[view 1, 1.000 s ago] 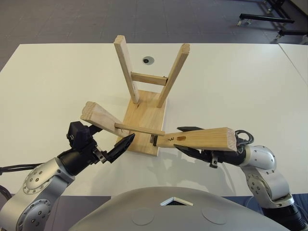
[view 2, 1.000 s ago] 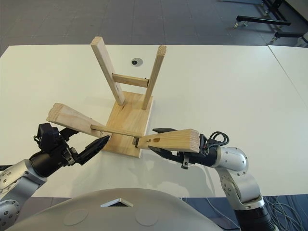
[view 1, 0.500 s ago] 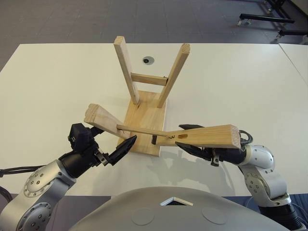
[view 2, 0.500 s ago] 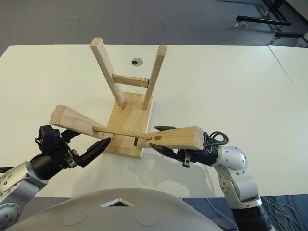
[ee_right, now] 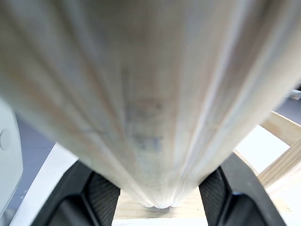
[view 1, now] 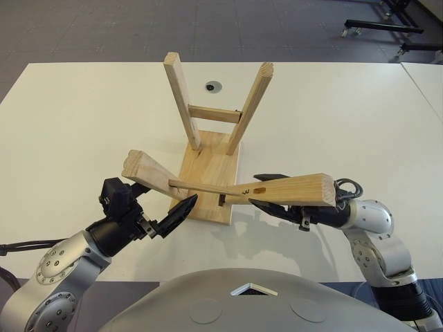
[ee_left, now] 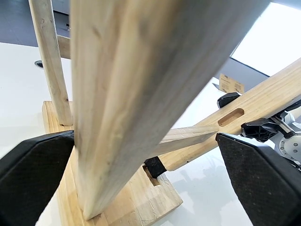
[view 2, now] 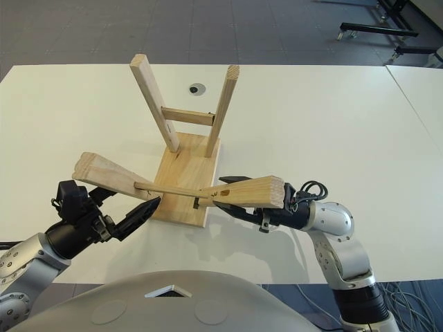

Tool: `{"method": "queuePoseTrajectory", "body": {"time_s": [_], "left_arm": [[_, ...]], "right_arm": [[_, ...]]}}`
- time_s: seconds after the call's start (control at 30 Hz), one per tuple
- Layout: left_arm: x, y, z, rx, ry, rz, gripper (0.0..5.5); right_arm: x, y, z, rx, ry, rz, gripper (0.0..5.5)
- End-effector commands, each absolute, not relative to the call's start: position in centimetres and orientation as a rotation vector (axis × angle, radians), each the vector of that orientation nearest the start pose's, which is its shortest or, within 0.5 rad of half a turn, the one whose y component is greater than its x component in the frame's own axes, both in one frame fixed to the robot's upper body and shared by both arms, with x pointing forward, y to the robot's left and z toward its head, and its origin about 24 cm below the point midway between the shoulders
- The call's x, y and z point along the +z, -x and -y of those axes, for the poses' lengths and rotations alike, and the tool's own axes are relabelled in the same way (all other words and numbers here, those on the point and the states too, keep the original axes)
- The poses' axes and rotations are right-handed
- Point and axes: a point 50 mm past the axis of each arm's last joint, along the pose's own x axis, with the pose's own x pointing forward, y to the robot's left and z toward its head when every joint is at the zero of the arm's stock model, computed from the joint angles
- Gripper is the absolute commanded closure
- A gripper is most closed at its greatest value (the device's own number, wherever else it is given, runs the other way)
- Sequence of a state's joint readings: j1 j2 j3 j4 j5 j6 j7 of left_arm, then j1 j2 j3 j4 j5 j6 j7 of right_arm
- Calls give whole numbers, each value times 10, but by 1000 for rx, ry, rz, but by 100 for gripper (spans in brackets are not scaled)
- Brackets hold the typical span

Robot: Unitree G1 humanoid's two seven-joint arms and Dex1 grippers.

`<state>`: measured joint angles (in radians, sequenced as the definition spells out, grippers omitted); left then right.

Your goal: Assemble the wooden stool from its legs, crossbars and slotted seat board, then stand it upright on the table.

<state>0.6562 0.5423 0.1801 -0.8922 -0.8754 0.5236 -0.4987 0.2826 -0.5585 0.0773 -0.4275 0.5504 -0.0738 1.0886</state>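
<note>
From where I stand, the foot of the tilted leg (view 1: 147,173) is lost behind the left gripper (view 1: 181,205), so I cannot tell whether it sits in the seat board (view 1: 208,169) or only hangs over its near left corner. The jaws are open around that leg, one black finger in front and the other hidden behind the wood. The right gripper (view 1: 255,190) grips the level leg (view 1: 294,189) from above and below. In its own wrist view the timber is too close to make out, with a dark pad (ee_right: 101,190) on each side. A thin crossbar (view 1: 204,187) runs from the tilted leg to the level one, but whether its end is seated there I cannot tell. A small dark piece (view 1: 221,200) at the board's near edge is too small to name. The board lies flat mid-table (view 1: 83,117), pale wood. Two far legs (view 1: 181,100) stand up from its far end, leaning slightly apart and joined by a far crossbar (view 1: 214,113). The level leg shows an oval slot (ee_left: 230,117) on its side, and both near legs are off the table.
</note>
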Motion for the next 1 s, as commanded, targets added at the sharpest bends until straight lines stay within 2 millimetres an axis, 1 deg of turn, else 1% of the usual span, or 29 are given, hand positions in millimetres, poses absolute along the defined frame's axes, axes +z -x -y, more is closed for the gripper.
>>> {"method": "queuePoseTrajectory", "body": {"time_s": [0.03, 0.3, 0.6, 0.8, 0.87, 1.0], "left_arm": [[115, -113, -171, -745, 294, -265, 10], [116, -114, -170, -746, 296, -263, 10], [115, -112, -169, -742, 302, -266, 10], [114, -113, -171, -744, 299, -266, 10], [114, -114, -170, -745, 297, -264, 10], [114, -114, -169, -743, 297, -261, 10]], "right_arm": [[93, -166, 171, 1296, 90, 98, 344], [93, -171, 174, 1313, 98, 92, 344], [93, -185, 184, 1322, 204, 90, 344], [92, -183, 185, 1347, 183, 100, 344], [92, -182, 187, 1374, 195, 96, 344], [90, -187, 192, 1416, 259, 88, 344]]}}
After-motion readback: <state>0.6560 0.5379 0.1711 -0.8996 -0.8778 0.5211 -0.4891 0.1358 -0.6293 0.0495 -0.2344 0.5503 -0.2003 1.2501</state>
